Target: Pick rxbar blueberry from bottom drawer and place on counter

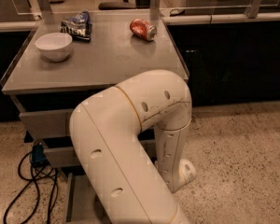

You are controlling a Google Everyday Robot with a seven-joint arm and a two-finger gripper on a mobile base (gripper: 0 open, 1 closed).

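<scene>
The counter (107,55) is the flat grey top of the drawer cabinet, in the upper half of the camera view. The bottom drawer (71,197) stands pulled out at the lower left; only its grey rim and a strip of floor show beside my arm. The rxbar blueberry is hidden or out of view. My white arm (130,139) fills the foreground and bends down in front of the drawers, ending at a wrist joint (185,171) near the floor. The gripper is not in view; it lies behind or below the arm.
On the counter are a white bowl (53,45) at the left, a blue-and-white chip bag (78,24) behind it and a red can (143,29) lying on its side. Black cables (32,181) lie on the speckled floor left of the cabinet. Dark cabinets stand to the right.
</scene>
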